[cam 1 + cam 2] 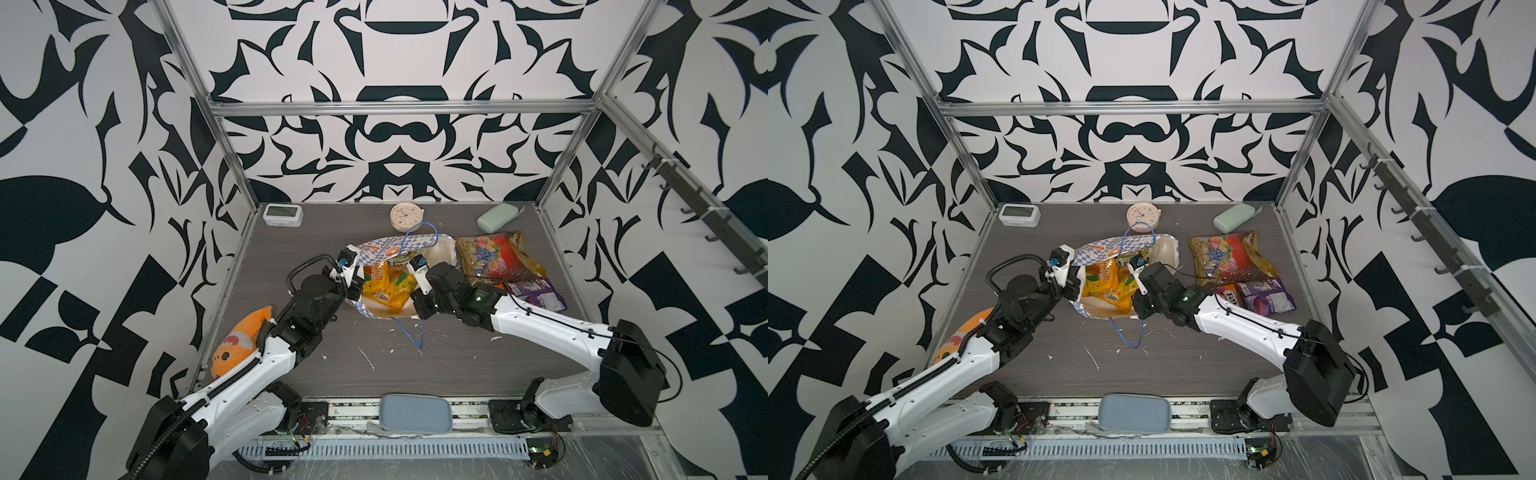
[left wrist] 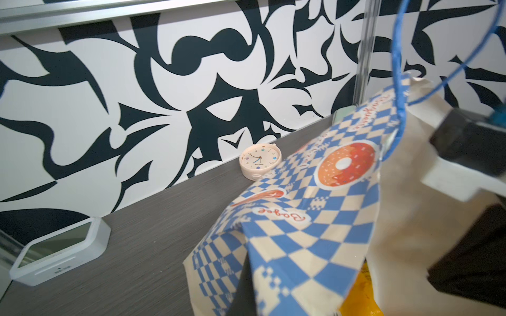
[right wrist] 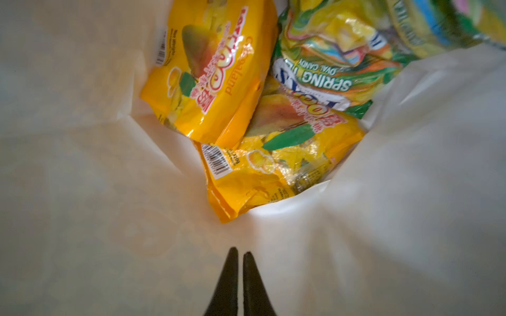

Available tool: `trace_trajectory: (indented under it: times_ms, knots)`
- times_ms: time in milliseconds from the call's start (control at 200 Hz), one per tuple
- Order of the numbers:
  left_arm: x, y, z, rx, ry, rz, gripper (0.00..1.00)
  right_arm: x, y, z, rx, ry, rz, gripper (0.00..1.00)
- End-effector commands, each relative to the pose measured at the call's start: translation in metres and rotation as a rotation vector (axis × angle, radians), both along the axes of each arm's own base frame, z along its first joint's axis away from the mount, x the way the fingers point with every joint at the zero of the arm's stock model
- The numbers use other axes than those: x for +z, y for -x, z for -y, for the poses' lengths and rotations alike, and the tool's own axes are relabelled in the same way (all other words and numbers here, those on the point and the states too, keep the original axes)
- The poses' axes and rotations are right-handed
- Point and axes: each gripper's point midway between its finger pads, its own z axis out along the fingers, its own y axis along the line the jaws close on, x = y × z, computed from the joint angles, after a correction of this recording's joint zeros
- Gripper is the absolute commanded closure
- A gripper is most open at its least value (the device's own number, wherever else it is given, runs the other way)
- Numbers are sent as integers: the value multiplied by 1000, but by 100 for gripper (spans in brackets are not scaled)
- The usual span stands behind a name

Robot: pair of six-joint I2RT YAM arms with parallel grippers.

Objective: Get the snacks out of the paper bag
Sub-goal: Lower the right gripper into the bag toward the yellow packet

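2 yellow-orange glossy plastic packets (image 3: 213,82) and 1 green-yellow packet (image 3: 328,57) lie inside the cream paper bag with blue checks (image 1: 384,246) mid-table, its rim pinched by the clenched left gripper (image 1: 354,289), the right gripper (image 3: 238,250) inside its mouth, jaws barely parted and empty, beside a yellow-orange packet (image 1: 540,293).

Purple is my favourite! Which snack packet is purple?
The purple packet lies on the table, outside the paper bag, beside the big multicoloured candy pack. Those in the bag are yellow-orange or green.
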Motion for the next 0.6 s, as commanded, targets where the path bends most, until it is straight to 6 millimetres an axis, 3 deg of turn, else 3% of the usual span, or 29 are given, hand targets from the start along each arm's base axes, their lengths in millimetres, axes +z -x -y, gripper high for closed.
trace_trajectory:
  times_ms: [0, 185, 400, 595]
  knots:
    - [9, 11, 10, -26, -1, 52, 100, 32, -34, 1, -150, -79, 117, 69]
    - [19, 12, 9, -16, 13, 86, 100, 36, -42, -35, -111, -266, 109, 62]
    - [27, 8, 2, 29, 17, 117, 100, 42, -52, -52, -71, -293, 144, 51]
    - [29, 4, 7, 23, 32, 131, 100, 13, -66, -69, -95, -259, 67, 46]
